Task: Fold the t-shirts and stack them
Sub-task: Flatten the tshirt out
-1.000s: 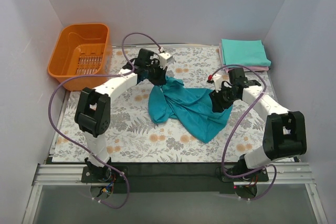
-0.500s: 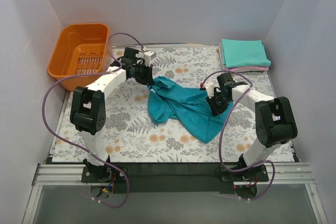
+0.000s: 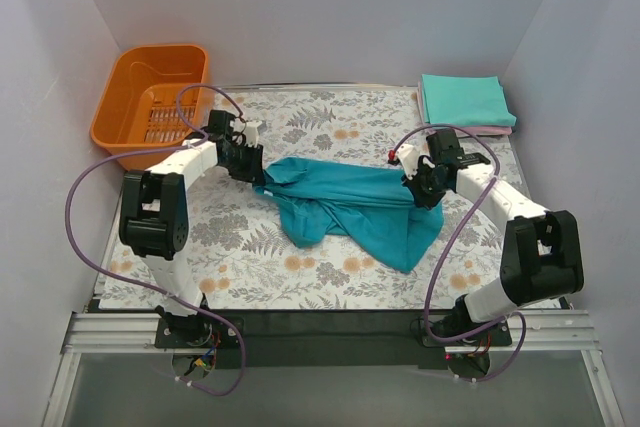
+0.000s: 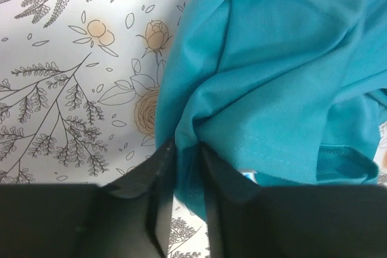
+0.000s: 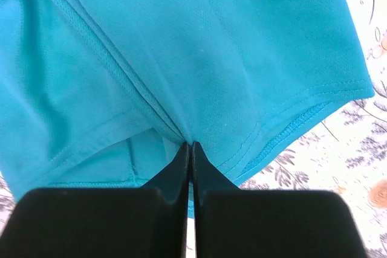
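The deep teal-blue t-shirt (image 3: 350, 205) lies rumpled and stretched between my two grippers in the middle of the flowered table. My left gripper (image 3: 255, 169) is slightly open around its left end; the left wrist view shows a bunch of the teal-blue t-shirt (image 4: 266, 77) between the black jaws. My right gripper (image 3: 425, 190) is shut on its right end, the jaws closed tight on a fold of the teal-blue t-shirt (image 5: 199, 58). The mint-teal t-shirt (image 3: 465, 100) lies folded at the back right on top of the folded pink t-shirt (image 3: 470, 130), of which only an edge shows.
An orange plastic basket (image 3: 152, 97) stands at the back left, on the corner of the flowered table cover (image 3: 300, 267). White walls close in the back and both sides. Purple cables loop from both arms.
The left gripper has moved further left toward the basket, the right one has stayed nearly in place. The teal-blue t-shirt has been pulled wider and flatter between them.
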You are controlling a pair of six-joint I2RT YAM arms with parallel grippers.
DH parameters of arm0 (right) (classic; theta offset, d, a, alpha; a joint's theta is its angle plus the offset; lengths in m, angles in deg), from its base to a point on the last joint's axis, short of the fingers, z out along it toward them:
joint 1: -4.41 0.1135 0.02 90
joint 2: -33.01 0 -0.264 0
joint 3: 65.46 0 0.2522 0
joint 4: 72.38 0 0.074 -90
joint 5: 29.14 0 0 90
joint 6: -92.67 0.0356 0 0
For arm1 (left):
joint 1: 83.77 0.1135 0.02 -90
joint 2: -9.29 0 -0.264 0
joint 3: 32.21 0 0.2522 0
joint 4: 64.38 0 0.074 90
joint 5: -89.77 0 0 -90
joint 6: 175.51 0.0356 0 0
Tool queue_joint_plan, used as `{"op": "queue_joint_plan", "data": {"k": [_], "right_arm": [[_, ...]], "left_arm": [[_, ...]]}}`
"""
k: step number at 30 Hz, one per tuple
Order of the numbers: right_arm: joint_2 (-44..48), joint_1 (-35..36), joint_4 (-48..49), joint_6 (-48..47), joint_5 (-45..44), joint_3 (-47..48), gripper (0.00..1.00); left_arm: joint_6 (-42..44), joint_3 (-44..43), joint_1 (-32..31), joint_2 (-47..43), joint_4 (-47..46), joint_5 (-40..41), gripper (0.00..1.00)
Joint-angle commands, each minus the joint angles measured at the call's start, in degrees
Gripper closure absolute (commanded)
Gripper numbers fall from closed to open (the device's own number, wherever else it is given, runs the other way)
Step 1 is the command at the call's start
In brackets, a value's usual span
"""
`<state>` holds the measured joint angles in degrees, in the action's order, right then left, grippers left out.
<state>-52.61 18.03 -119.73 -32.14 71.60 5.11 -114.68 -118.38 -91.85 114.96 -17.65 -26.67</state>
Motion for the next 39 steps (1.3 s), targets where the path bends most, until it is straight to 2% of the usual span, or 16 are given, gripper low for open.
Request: {"op": "queue_joint_plan", "data": {"k": [1, 7, 10, 11, 12, 13, 14, 21, 25, 28, 33, 36, 39], "right_arm": [[1.2, -1.3, -4.2, -5.1, -2.0, 1.9, 0.99], [0.3, -1.4, -6.8, -6.2, 0.3, 4.7, 0.99], [-0.1, -1.3, -7.4, -6.6, 0.3, 5.5, 0.99], [-0.2, -1.3, -7.5, -6.6, -0.1, 5.8, 0.99], [-0.3, -1.4, -7.7, -6.9, -0.3, 5.9, 0.99], [-0.3, -1.3, -7.9, -6.9, -0.5, 6.1, 0.99], [-0.4, -1.3, -8.1, -6.9, -0.8, 6.3, 0.99], [-1.3, -1.4, -9.0, -6.6, -1.2, 7.4, 0.99], [-1.5, -1.4, -9.4, -6.2, -1.2, 7.3, 0.99], [-1.7, -1.4, -9.7, -5.7, -0.9, 7.4, 0.99], [-2.1, -1.5, -9.7, -5.1, -1.2, 7.1, 0.99], [-2.1, -1.8, -9.7, -4.7, -1.4, 7.3, 0.99], [-1.8, -2.0, -9.7, -4.6, -1.7, 7.6, 0.99]], "left_arm": [[0.9, -2.2, 1.6, -2.0, 1.0, -1.8, 0.75], [3.3, -4.5, 2.3, -9.2, -1.7, -12.3, 0.54], [6.2, -8.1, 0.6, -8.4, 0.2, -13.0, 0.50], [7.8, -9.7, 0.2, -7.5, 1.4, -13.3, 0.42], [8.3, -10.2, -0.8, -7.1, 1.7, -13.7, 0.40], [8.9, -10.7, -1.4, -6.8, 2.1, -14.0, 0.32], [10.3, -11.5, -2.2, -6.5, 2.9, -13.7, 0.29], [21.0, -7.2, -15.6, -8.7, 2.5, 0.8, 0.28], [26.8, -5.4, -17.5, -10.0, 1.2, 3.1, 0.29], [30.6, -7.0, -17.8, -7.0, 2.3, 5.5, 0.29], [31.0, -8.0, -18.9, -2.6, -1.1, 8.5, 0.29], [27.4, -11.9, -18.9, 1.5, 1.0, 8.2, 0.36], [25.7, -12.7, -18.9, 2.4, 2.8, 6.3, 0.50]]}}
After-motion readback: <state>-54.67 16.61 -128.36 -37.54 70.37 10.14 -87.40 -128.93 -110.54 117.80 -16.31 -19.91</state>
